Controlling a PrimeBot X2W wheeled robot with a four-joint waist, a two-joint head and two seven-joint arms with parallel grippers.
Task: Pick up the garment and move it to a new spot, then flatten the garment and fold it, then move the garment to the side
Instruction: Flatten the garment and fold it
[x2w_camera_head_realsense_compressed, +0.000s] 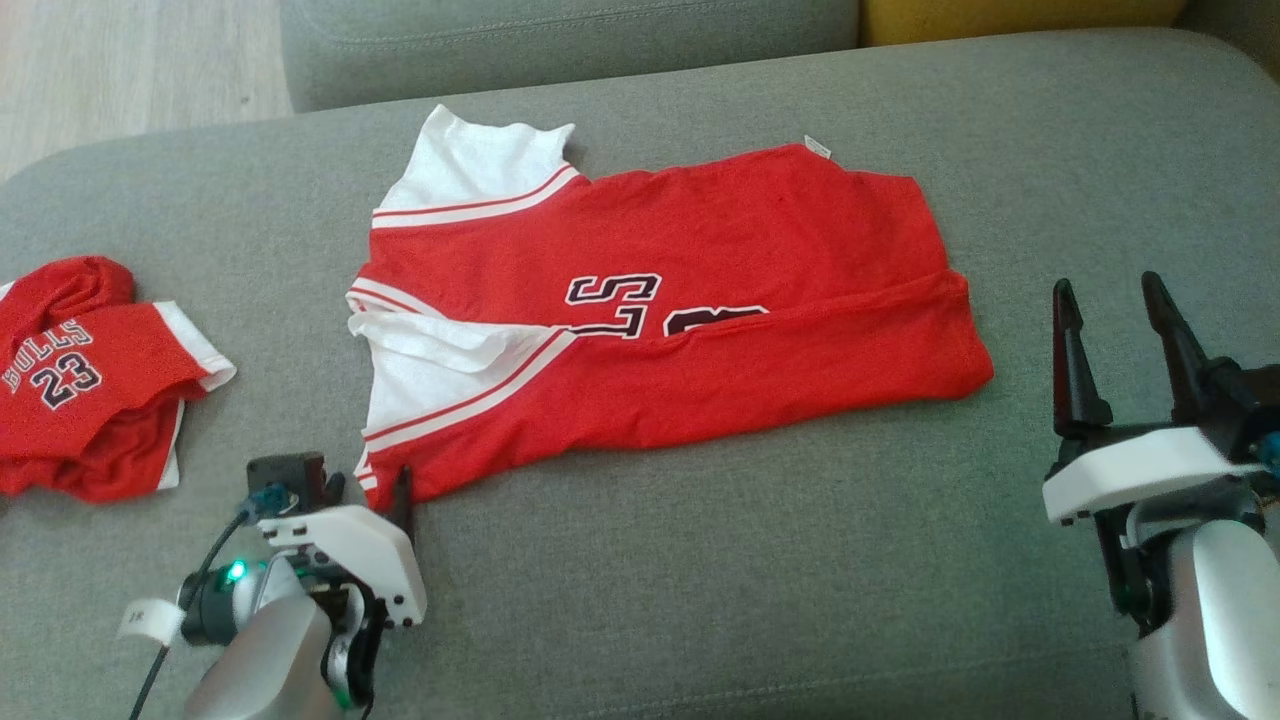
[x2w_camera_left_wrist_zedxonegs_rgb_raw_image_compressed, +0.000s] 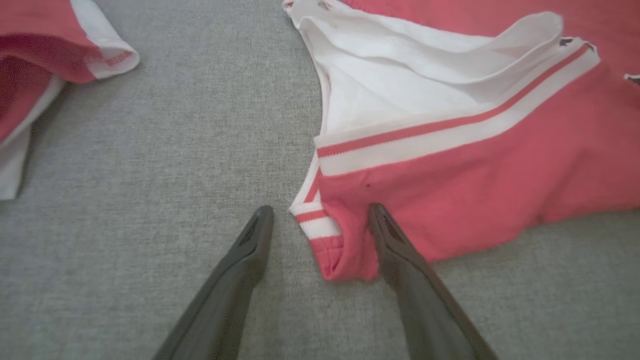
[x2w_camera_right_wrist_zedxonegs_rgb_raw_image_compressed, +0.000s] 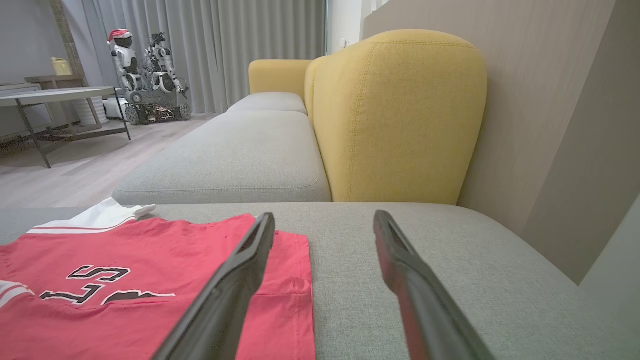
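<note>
Head cam overhead; wrist cams low, close; jersey (x2w_camera_head_realsense_compressed: 700, 230) in all.

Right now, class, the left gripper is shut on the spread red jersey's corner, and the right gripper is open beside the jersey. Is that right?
No. The left gripper is open, its fingers either side of the red jersey's corner, as the left wrist view shows. The right gripper is open beside it.

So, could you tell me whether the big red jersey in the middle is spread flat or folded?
Partly folded: the red jersey has its near long side turned over its front, hiding half the black lettering.
</note>
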